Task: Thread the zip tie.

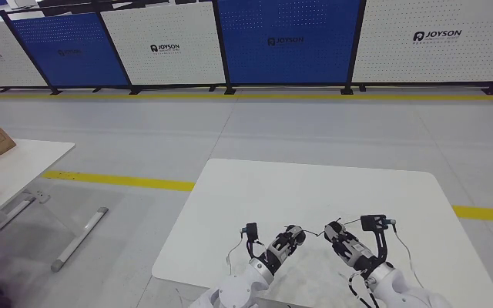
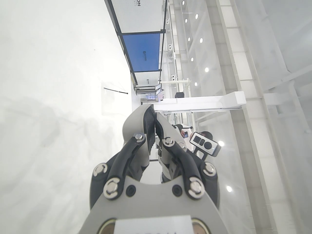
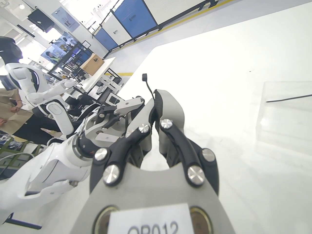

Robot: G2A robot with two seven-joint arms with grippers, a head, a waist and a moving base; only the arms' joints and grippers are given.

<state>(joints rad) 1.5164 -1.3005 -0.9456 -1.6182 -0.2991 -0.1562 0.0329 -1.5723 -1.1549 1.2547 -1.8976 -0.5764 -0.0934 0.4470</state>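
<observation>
At the near edge of the table (image 1: pixel 323 185), right gripper (image 3: pixel 154 98) pinches tie (image 3: pixel 149 86) below its unthreaded head (image 3: pixel 144 76); left gripper (image 2: pixel 152 109) closed, threading apparently still to do.

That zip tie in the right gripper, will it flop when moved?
Probably springy, not limp: the zip tie stands out past the right gripper with only a slight curve. Likely very light, being so thin. The narrow strap might pivot in that shut grip.
</observation>
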